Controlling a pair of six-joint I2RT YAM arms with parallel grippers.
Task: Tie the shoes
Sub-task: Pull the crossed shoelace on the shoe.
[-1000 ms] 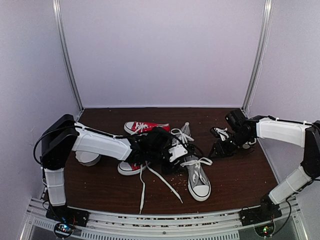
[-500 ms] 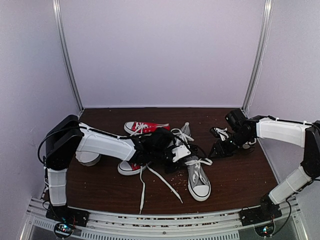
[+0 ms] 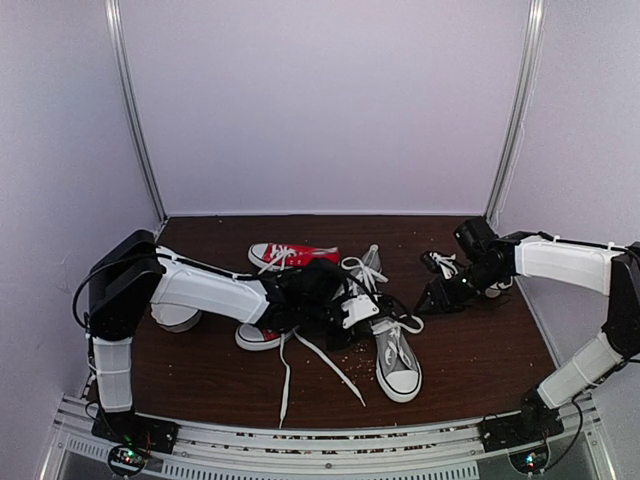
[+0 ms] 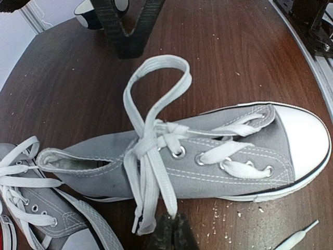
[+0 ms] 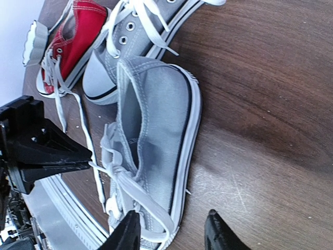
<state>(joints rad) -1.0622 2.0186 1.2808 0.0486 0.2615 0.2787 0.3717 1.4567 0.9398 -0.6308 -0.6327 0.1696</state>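
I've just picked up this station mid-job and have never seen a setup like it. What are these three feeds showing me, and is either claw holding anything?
Two robot arms are bolted at the near edge of a brown table. The overhead view looks down from above and behind them. The other two views come from a camera on each wrist.

In the left wrist view, the left gripper shows at the bottom edge with its fingers pressed together. Below it lies a grey shoe. Its white lace has one loop formed, and the loose ends lie beside the fingers. I cannot tell whether any lace is pinched.

The right gripper is open, points at that same shoe and holds nothing.

A second grey shoe and red shoes lie nearby.
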